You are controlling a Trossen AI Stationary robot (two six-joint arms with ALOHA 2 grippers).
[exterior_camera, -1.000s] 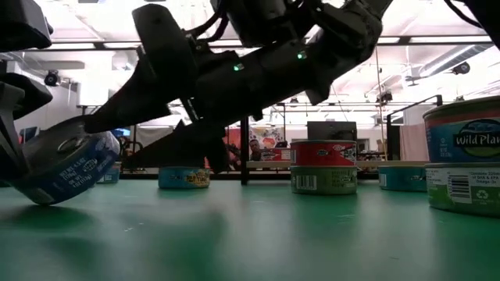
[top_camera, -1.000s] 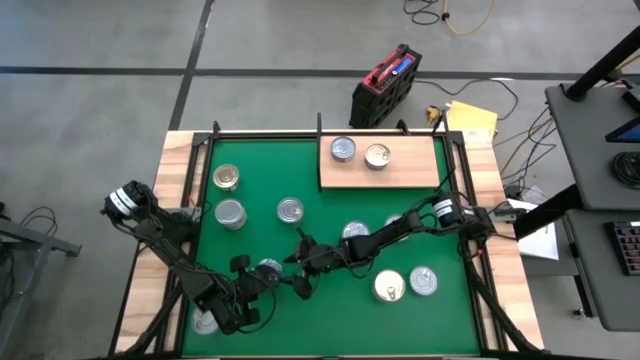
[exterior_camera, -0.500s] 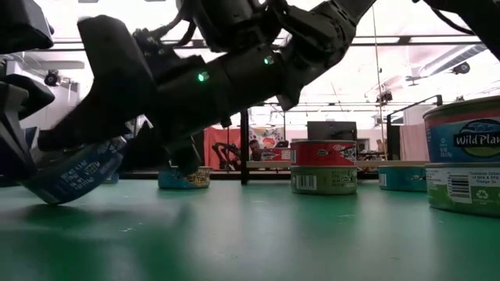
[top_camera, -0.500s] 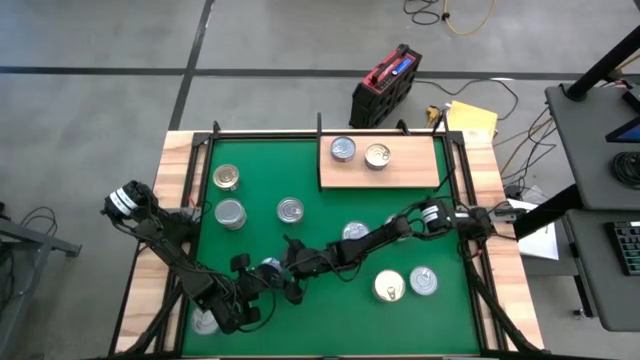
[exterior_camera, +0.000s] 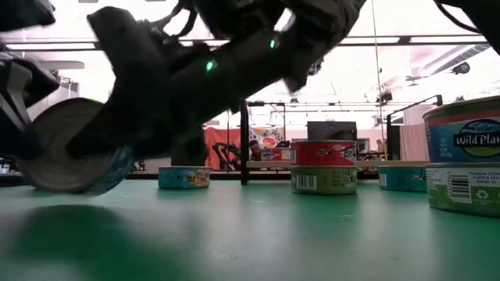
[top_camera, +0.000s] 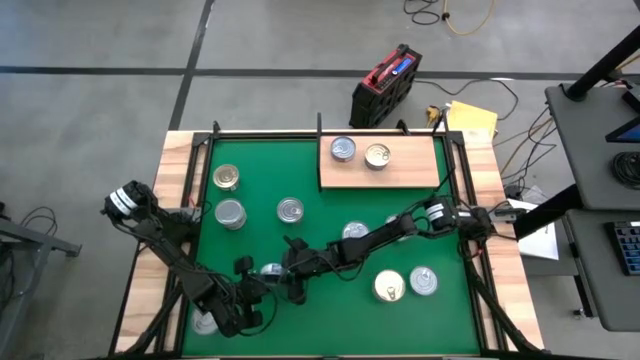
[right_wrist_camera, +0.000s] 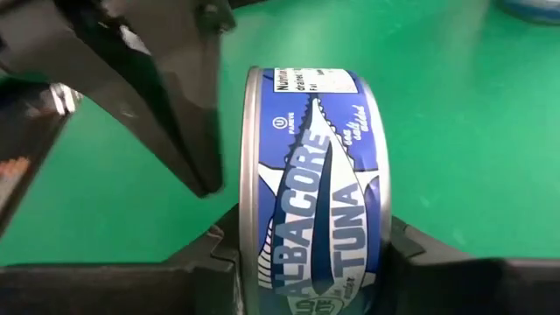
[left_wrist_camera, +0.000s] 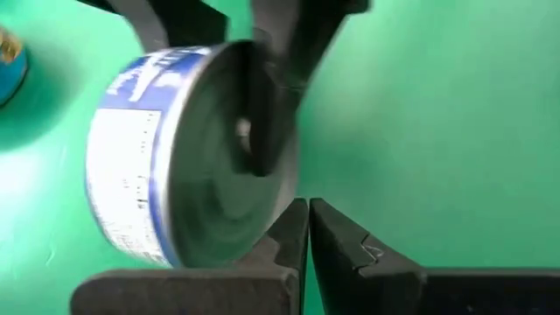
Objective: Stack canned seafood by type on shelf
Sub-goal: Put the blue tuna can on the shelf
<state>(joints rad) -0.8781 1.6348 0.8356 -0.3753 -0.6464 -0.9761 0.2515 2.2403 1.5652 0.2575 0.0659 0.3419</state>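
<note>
The left gripper [top_camera: 262, 283] sits low over the near part of the green mat [top_camera: 260, 160], its fingers [left_wrist_camera: 289, 241] clenched tight together with nothing between them. Just past their tips stands the blue-and-white tuna can [left_wrist_camera: 188, 157], tipped up on its rim so that its short round axis runs level with the bench and one flat silvery face looks back toward the left fingers.

The right gripper [top_camera: 293, 280] reaches in from the other side. In its wrist view the can [right_wrist_camera: 315, 175] stands on edge between the right fingers [right_wrist_camera: 398, 241], one finger against each flat end, the label band with "ALBACORE TUNA" facing up at the camera; the fingers are grasping the can by its lid and base. From table height the same can [exterior_camera: 74, 148] shows tilted, its round face turned outward, its lower edge close to the mat under the dark arm.

Farther along lies the shelf [top_camera: 382, 165], a pale wooden board at the far edge, well apart from both sets of fingers, with two tins [top_camera: 343, 149] side by side on it. Other cans [top_camera: 230, 213] lie scattered flat on the mat.
</note>
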